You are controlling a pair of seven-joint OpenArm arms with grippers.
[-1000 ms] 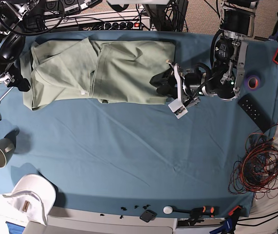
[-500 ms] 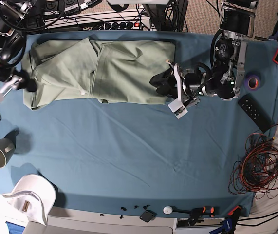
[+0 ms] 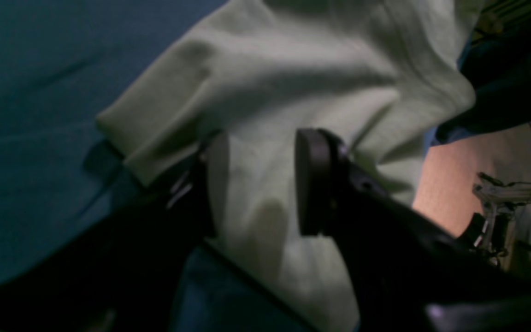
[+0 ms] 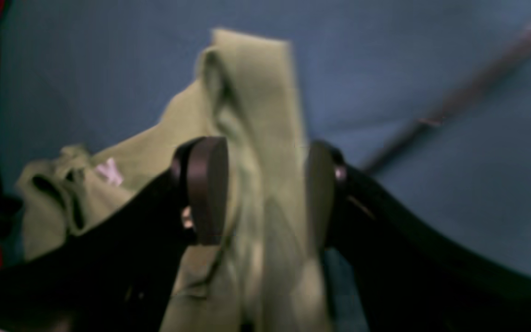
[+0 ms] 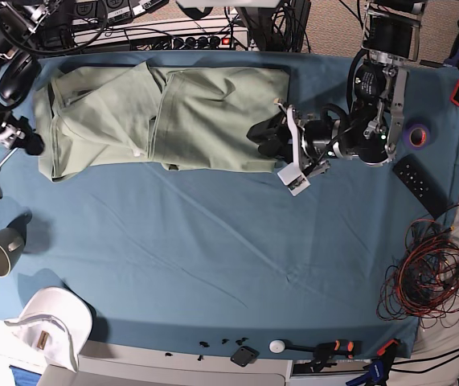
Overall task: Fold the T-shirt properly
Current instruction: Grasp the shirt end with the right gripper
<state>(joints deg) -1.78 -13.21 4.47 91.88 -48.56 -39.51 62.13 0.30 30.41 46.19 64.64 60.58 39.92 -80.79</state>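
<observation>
The pale green T-shirt (image 5: 205, 112) lies folded into a long band across the back of the blue table cloth (image 5: 229, 241). My left gripper (image 5: 260, 137) sits at the shirt's right end. In the left wrist view the left gripper (image 3: 261, 182) is open, its fingers (image 3: 311, 180) apart with flat T-shirt fabric (image 3: 293, 69) showing between them. My right gripper (image 5: 30, 145) is at the shirt's left edge. In the blurred right wrist view the right gripper (image 4: 265, 189) stands open, straddling a narrow fold of the T-shirt (image 4: 251, 83).
A grey mug (image 5: 0, 249) and a white cap (image 5: 52, 326) sit at the front left. On the right are a purple tape roll (image 5: 416, 134), a black remote (image 5: 420, 185) and a tangle of wires (image 5: 426, 273). A power strip (image 5: 197, 40) runs behind the table.
The right arm swung in toward the shirt's left edge, then drew back a little to the left. The left arm and the shirt have not moved.
</observation>
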